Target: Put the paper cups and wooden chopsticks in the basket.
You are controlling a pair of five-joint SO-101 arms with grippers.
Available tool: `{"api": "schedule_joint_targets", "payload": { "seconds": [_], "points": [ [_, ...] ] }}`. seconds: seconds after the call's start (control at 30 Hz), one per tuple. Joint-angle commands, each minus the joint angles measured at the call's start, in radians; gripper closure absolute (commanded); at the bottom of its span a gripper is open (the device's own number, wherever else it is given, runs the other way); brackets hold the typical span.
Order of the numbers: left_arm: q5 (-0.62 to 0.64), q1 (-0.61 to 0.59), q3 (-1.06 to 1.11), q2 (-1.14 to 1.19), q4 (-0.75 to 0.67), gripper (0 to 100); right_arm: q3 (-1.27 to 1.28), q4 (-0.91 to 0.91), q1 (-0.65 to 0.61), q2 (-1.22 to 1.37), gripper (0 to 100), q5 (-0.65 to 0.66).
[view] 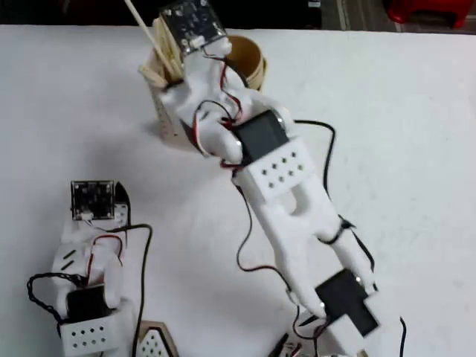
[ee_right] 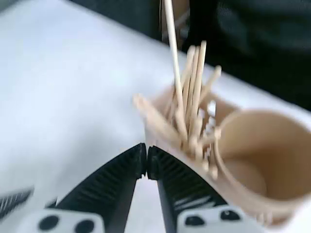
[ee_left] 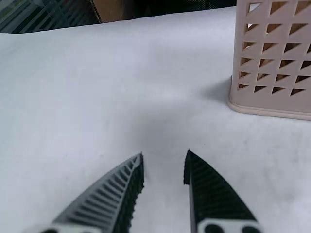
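The pale lattice basket (view: 165,111) stands at the table's far side with several wooden chopsticks (view: 160,59) leaning out of it. One long chopstick (ee_right: 171,53) rises above the others. A brown paper cup (ee_right: 252,155) sits behind the basket's near wall, beside the chopsticks (ee_right: 194,97). My right gripper (ee_right: 146,153) is shut with nothing between its fingers, its tips just short of the basket's rim (ee_right: 155,121). My left gripper (ee_left: 164,158) is open over bare table, with the basket (ee_left: 272,58) well ahead of it. The left arm (view: 89,260) sits at the near left.
The right arm (view: 297,208) stretches diagonally across the middle of the white table (view: 401,134), trailing black cables (view: 320,130). A small hexagonal perforated piece (view: 152,343) lies at the near edge. A red stool (view: 431,9) stands beyond the far edge.
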Motion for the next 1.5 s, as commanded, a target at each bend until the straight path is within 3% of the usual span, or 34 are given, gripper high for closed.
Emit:
{"api": "schedule_joint_targets", "payload": {
  "seconds": [0.0, 0.33, 0.53, 0.73, 0.9, 1.23, 1.47],
  "points": [
    [-0.011, -0.002, -0.006, -0.015, 0.0, 85, -0.048, 0.145, 0.039, -0.101, 98.1, 0.002],
    [-0.009, 0.004, -0.006, -0.015, 0.0, 85, -0.046, 0.538, 0.084, -0.228, 98.1, 0.0],
    [-0.005, 0.107, -0.005, -0.015, 0.006, 85, 0.184, 0.539, 0.124, -0.364, 98.1, 0.0],
    [-0.005, 0.122, 0.011, -0.015, 0.003, 85, 0.483, 0.536, 0.131, -0.585, 98.1, 0.0],
    [-0.005, 0.154, 0.011, -0.015, 0.006, 85, 0.75, 0.45, 0.162, -0.76, 98.1, 0.0],
    [-0.005, 0.156, 0.011, -0.015, 0.006, 85, 1.252, 0.073, 0.329, -1.132, 98.1, 0.0],
    [-0.005, 0.156, 0.011, -0.015, 0.006, 85, 1.491, -0.033, 0.401, -1.406, 98.1, 0.0]
  ]
}}
